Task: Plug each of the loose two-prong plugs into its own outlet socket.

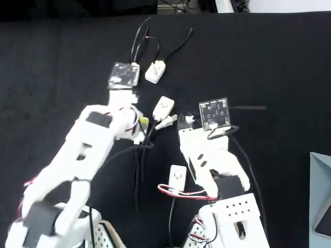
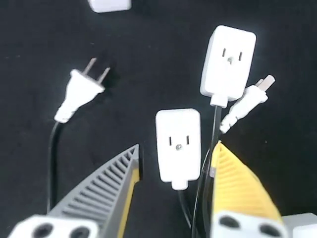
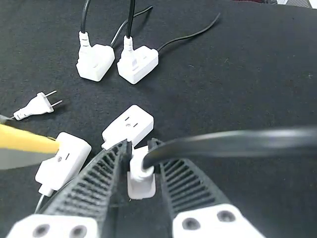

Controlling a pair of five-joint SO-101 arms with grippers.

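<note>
Right tool (image 3: 140, 148) clamps a plug (image 3: 140, 182) just beside a socket (image 3: 130, 124) on the bench (image 3: 247, 74), ready for insertion, I judge; left tool (image 2: 177, 148) gapes wide around another socket (image 2: 178, 139), likely to steady it.

arms (image 1: 88, 150): white shells | left tool (image 2: 177, 147): grey/yellow ribbed | right tool (image 3: 140, 143): black ribbed | wires (image 1: 186, 192): red-white

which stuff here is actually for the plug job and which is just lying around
Job things: loose plug; held plug, in the right gripper; outlet sockets.
Lying about: grey container at the high view's edge.
</note>
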